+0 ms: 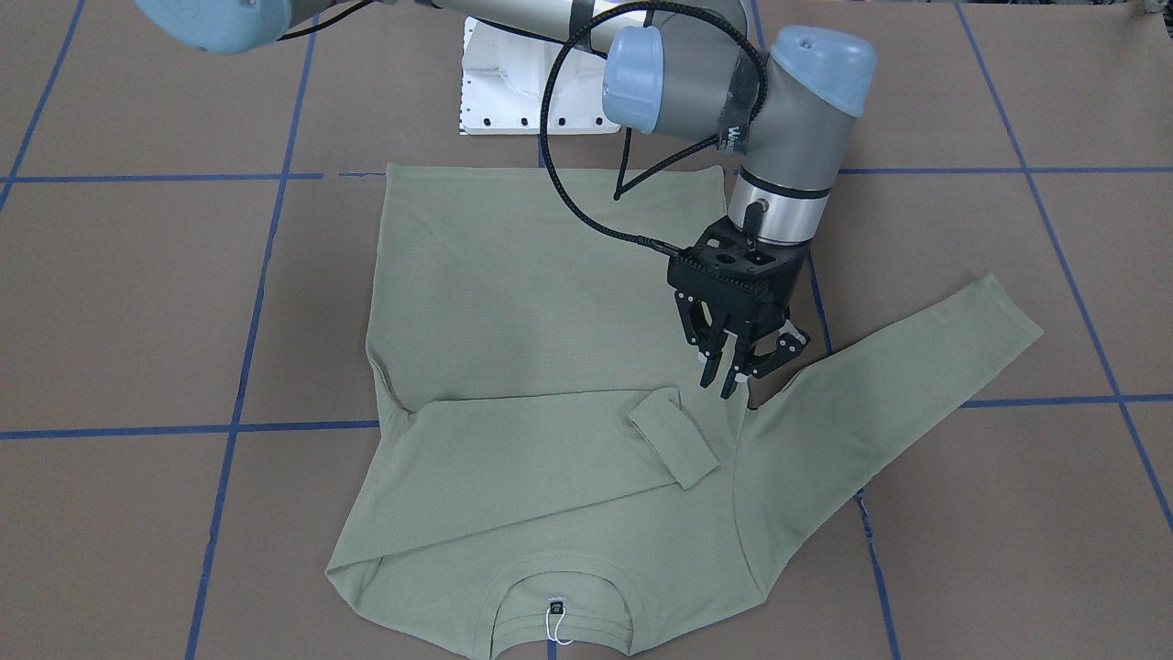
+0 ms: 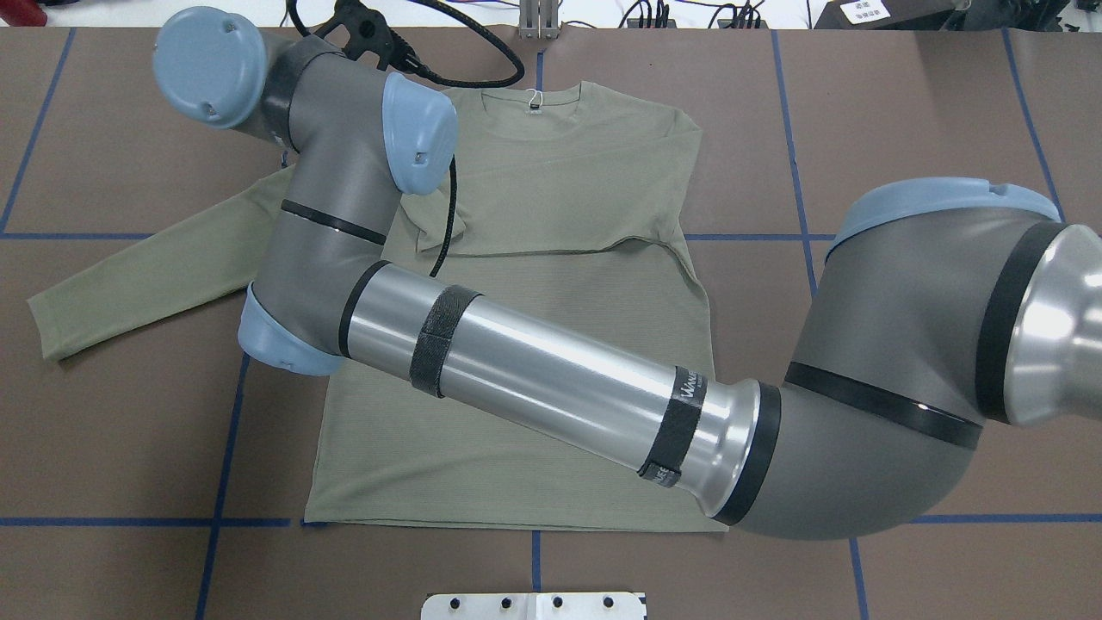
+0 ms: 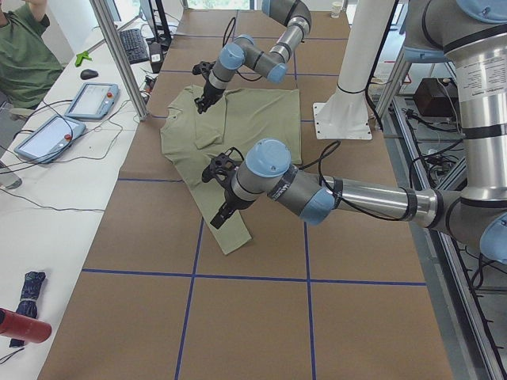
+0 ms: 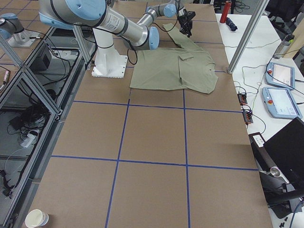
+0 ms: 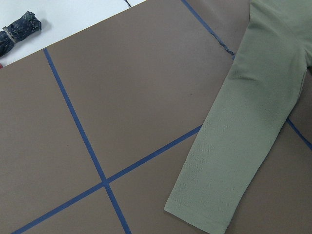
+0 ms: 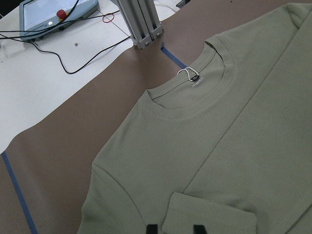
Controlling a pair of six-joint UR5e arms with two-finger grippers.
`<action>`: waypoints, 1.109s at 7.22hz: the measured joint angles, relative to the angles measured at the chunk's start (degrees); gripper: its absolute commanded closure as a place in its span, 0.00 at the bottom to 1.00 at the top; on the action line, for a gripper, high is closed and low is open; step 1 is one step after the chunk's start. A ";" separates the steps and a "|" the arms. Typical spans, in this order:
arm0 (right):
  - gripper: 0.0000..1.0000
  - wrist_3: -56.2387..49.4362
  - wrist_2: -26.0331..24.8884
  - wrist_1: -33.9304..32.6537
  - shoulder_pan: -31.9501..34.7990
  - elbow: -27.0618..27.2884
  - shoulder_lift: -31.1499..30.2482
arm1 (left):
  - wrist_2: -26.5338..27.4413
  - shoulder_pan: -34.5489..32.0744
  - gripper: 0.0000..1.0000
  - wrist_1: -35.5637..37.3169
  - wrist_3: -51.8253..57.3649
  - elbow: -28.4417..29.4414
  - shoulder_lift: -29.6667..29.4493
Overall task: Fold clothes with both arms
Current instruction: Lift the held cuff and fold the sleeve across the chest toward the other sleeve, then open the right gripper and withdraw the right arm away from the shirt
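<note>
Sage-green long-sleeved shirt [image 1: 513,302] lies flat on the table [image 1: 137,302], collar [image 1: 556,587] at 6 o'clock in the front-facing view. Right gripper [image 1: 722,380], fingers apart and empty, hangs by the armpit [image 1: 756,408]. The unfolded sleeve [image 1: 916,367] runs from it toward 2 o'clock. Left gripper [image 3: 222,212] appears nearer that cuff [image 1: 1013,312]; its jaw state cannot be told.

Overhead sits behind my shoulders, looking forward and down; front cam faces me, steep. Both cover the shirt [image 1: 513,302] from opposite sides. Side cams sit high at the table [image 4: 152,156] ends, far out. My right wrist cam is close on the collar [image 6: 181,111]; left wrist cam farther off, over one sleeve [image 5: 243,122].
</note>
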 measured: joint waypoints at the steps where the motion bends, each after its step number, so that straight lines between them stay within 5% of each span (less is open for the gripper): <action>1: 0.00 -1.33 0.10 0.06 0.06 -0.16 0.39 | 0.03 -0.15 0.00 -0.02 -0.01 -0.11 -0.01; 3: 0.00 -5.76 4.13 -1.12 2.10 0.31 0.81 | 0.27 -0.39 0.00 0.01 -0.53 -1.87 -0.51; 8: 0.00 -28.45 26.55 -15.43 17.10 11.57 -5.51 | 0.66 0.22 0.00 -6.44 -4.74 -2.02 -4.72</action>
